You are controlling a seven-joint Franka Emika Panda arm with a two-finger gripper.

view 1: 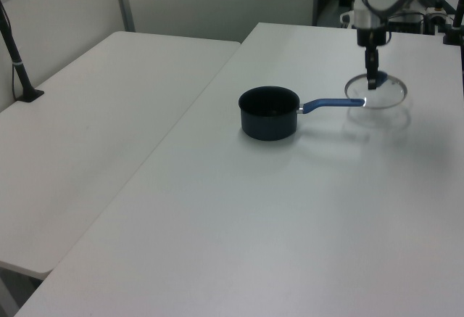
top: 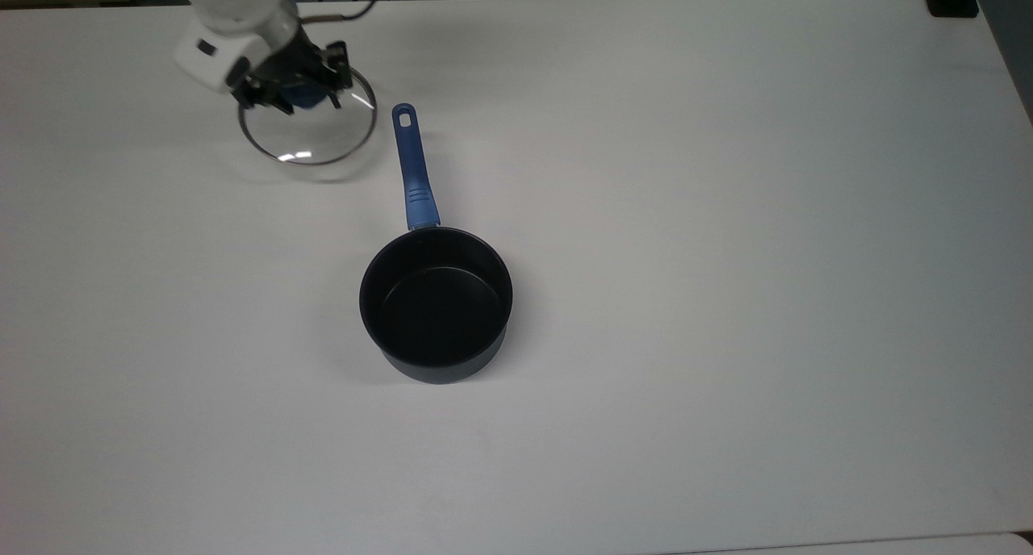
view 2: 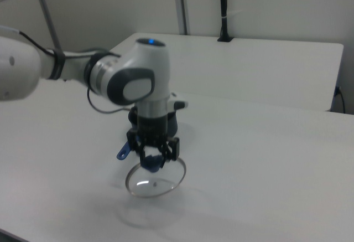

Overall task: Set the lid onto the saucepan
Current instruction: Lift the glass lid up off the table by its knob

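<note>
The clear glass lid [top: 316, 132] with a metal rim hangs just above the table, and its shadow lies below it. My gripper [top: 301, 96] is shut on its blue knob. In the left view the lid [view 1: 380, 95] floats beyond the end of the saucepan's handle, under the gripper [view 1: 373, 82]. The right view shows the lid [view 2: 157, 181] hanging a little tilted from the gripper [view 2: 154, 162]. The dark saucepan [top: 436, 301] stands open near the table's middle. Its blue handle [top: 413, 168] points toward the top view's upper left. The pan is apart from the lid.
The white table [top: 726, 216] stretches wide to the top view's right. A black object [top: 952, 2] sits at its far right corner. A second white table [view 1: 109, 106] adjoins on the left view's left, with a black post [view 1: 16, 59] on it.
</note>
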